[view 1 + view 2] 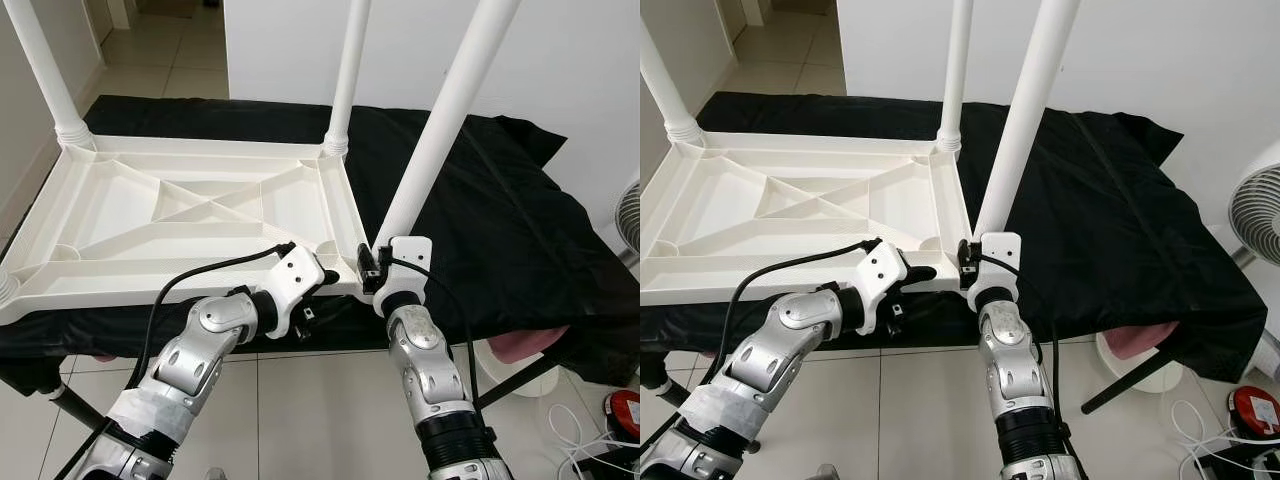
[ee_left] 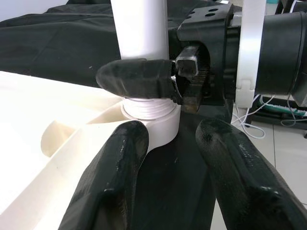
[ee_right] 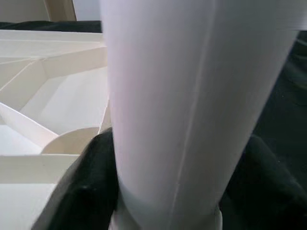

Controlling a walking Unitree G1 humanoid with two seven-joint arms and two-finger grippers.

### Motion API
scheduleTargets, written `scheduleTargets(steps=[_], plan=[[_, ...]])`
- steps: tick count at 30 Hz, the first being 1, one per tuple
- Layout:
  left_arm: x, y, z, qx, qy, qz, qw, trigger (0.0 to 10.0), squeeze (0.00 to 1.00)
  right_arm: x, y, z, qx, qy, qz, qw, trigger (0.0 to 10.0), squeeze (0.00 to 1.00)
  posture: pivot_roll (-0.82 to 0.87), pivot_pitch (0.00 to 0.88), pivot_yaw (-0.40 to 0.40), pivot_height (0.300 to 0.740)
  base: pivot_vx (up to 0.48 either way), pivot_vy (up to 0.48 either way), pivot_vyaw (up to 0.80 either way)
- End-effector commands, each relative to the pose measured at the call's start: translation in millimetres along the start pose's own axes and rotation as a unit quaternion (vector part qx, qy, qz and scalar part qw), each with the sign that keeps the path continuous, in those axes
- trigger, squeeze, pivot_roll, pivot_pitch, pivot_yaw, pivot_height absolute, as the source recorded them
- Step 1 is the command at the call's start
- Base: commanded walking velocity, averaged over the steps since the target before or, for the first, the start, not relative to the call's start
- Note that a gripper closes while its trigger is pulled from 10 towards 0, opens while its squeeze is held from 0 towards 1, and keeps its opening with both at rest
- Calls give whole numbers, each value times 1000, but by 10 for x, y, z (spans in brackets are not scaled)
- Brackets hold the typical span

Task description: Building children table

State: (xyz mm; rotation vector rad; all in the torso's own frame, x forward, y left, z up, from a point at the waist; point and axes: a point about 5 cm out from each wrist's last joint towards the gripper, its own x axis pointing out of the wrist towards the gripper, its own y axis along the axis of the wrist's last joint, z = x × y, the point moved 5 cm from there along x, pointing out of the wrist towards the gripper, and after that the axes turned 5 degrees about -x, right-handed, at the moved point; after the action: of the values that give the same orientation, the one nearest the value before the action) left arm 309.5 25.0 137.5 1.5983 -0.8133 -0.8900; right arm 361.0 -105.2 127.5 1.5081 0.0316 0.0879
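A white plastic tabletop [image 1: 190, 215] is laid upside down on a black cloth, its ribbed underside with crossing diagonal braces turned upward. Round white legs are seen standing in three of its corner sockets. One leg [image 1: 40, 65] rises at the far left corner, a second [image 1: 348, 75] at the far right corner, both upright. A third leg [image 1: 440, 125] is set at the near right corner of the tabletop and is tilted, leaning away to the right.
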Motion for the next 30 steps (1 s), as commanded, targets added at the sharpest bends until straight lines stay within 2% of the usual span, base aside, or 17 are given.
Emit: scheduleTargets(steps=[1, 5, 6, 8, 10, 11, 12, 13, 14, 15, 16, 18, 22, 27, 28, 29, 30], plan=[[-10, 2, 12, 0, -1, -1, 1000, 10000, 0, -9, -123, 111, -3, -3, -26, 1000, 10000, 1000, 31, 0, -102, 740, 0, 0, 0], [-12, 0, 0, 0, 0, -1, 1000, 10000, 0, 63, -76, 147, 7, 38, -21, 999, 10000, 1000, 28, 0, -100, 740, 0, 0, 0], [-15, -3, 2, 0, -1, -1, 1000, 10000, 0, 91, -87, 140, 11, 74, -25, 997, 10000, 1000, 27, 0, -99, 740, 0, 0, 0], [-17, -6, 4, -1, -1, -2, 1000, 10000, 0, 104, -92, 134, 13, 99, -28, 995, 10000, 1000, 27, 0, -99, 740, 0, 0, 0], [-17, -6, 4, -1, -1, -2, 1000, 10000, 0, 104, -92, 134, 13, 99, -28, 995, 10000, 1000, 27, 0, -99, 740, 0, 0, 0], [-18, -7, 3, -1, -2, -2, 1000, 10000, 0, 118, -87, 130, 1, 130, -28, 991, 10000, 1000, 26, 0, -96, 740, 0, 0, 0], [-18, -7, 3, -1, -2, -2, 1000, 10000, 0, 118, -87, 130, 1, 130, -28, 991, 10000, 1000, 26, 0, -96, 740, 0, 0, 0], [-15, -4, -1, -1, -3, -2, 1000, 10000, 0, 130, -72, 115, -26, 169, -23, 985, 10000, 0, 21, 0, -91, 740, 0, 0, 0], [-15, -4, -1, -1, -3, -2, 1000, 10000, 0, 130, -72, 115, -26, 169, -23, 985, 10000, 0, 21, 0, -91, 740, 0, 0, 0], [-8, 1, -5, -1, -3, -1, 1000, 10000, 0, 138, -70, 85, -57, 213, -20, 975, 10000, 0, 20, 0, -87, 740, 0, 0, 0], [-8, 1, -5, -1, -3, -1, 1000, 10000, 0, 138, -70, 85, -57, 213, -20, 975, 10000, 0, 20, 0, -87, 740, 0, 0, 0], [0, 13, -12, -1, -3, 0, 1000, 10000, 0, 153, -35, 25, -103, 278, -6, 955, 10000, 0, 26, 0, -83, 740, 0, 0, 0], [1, 18, -14, 0, -4, 0, 1000, 10000, 0, 169, -22, 8, -111, 293, -3, 949, 10000, 0, 30, 0, -84, 740, 0, 0, 0], [-10, 37, -13, 2, -5, 0, 1000, 10000, 0, 227, 0, -94, -134, 352, -3, 926, 10000, 0, 44, 0, -81, 740, 0, 0, 0], [-10, 37, -13, 2, -5, 0, 1000, 10000, 0, 227, 0, -94, -134, 352, -3, 926, 10000, 0, 44, 0, -81, 740, 0, 0, 0], [-12, 38, -12, 3, -5, 0, 1000, 10000, 0, 232, -10, -100, -140, 359, -5, 923, 3725, 0, 46, 0, -83, 740, 0, 0, 0], [-13, 37, -11, 3, -4, -1, 1000, 10000, 0, 236, -23, -99, -145, 364, -8, 920, 3176, 0, 46, 0, -83, 740, 0, 0, 0]])
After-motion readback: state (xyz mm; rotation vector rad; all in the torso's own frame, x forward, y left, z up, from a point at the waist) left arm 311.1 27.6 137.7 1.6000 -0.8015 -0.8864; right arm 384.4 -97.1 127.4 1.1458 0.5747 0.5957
